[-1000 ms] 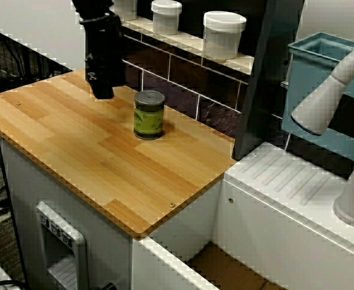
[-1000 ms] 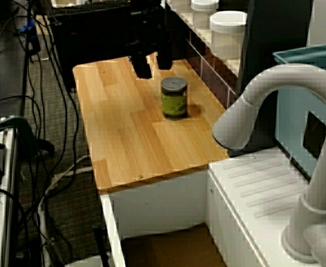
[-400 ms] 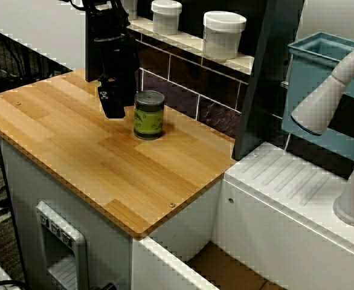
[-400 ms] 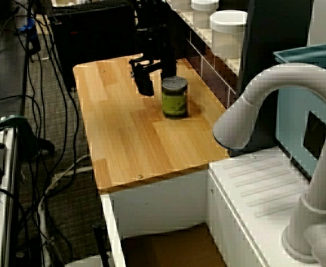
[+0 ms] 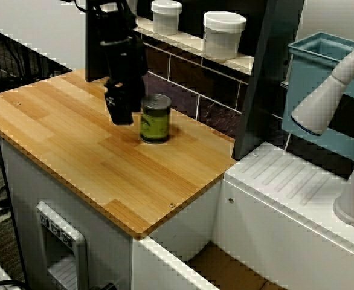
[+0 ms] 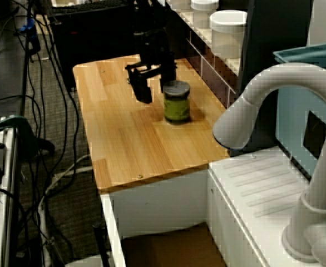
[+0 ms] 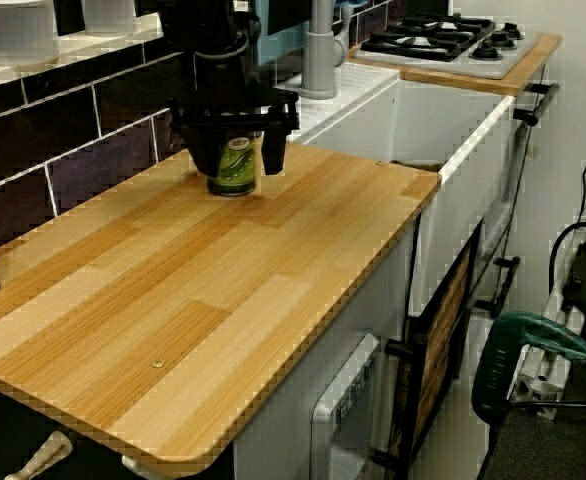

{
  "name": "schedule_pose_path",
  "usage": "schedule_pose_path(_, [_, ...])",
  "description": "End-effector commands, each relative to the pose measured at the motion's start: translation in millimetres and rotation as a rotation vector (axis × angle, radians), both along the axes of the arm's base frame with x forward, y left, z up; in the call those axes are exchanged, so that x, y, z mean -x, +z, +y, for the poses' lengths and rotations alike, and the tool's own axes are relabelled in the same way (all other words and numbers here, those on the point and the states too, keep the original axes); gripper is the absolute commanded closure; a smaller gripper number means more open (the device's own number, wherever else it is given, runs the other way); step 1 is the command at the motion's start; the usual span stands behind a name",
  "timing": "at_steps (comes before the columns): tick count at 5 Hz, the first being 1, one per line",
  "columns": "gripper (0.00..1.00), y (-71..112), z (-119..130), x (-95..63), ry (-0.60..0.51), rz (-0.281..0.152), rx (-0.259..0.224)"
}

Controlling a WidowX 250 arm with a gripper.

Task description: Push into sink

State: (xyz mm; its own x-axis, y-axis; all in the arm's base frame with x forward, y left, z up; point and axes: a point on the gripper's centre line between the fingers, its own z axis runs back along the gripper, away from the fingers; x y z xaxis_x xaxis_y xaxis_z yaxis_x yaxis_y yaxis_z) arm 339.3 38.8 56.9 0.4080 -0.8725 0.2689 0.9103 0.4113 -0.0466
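tool (image 7: 235, 160): jaws spread beside can (image 7: 235, 166) | bare countertop (image 7: 273, 260) ahead to sink (image 7: 453, 110) edge

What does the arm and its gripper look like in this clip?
All black: a blocky, boxy gripper with two flat, stubby fingers under a thick dark wrist. A small pale marking shows on one side of it. No cables can be made out on the arm itself.

Green can (image 5: 155, 119) with dark lid; honey-striped wooden tabletop (image 5: 74, 151); black gripper (image 7: 231, 148); white-walled, brown-floored sink (image 6: 168, 245); teal tub (image 5: 322, 78).
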Motion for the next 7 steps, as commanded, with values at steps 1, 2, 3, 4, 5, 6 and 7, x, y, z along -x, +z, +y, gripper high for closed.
schedule_pose_path(1, [0.0, 14.6, -30, -1.4, -0.043, -0.055, 0.013])
schedule_pose_path(2, [0.0, 15.7, -33, -0.2, -0.048, -0.049, 0.024])
schedule_pose_path(3, [0.0, 20.7, -26, 4.0, -0.011, -0.046, 0.015])
schedule_pose_path(4, [0.0, 32.1, -16, 8.6, 0.015, -0.064, 0.024])
schedule_pose_path(5, [0.0, 39.8, -12, 12.1, 0.012, -0.073, 0.026])
schedule_pose_path(6, [0.0, 39.7, -6, 2.6, 0.019, -0.071, 0.032])
schedule_pose_path(7, [0.0, 32.7, -3, -11.9, 0.029, -0.058, 0.023])
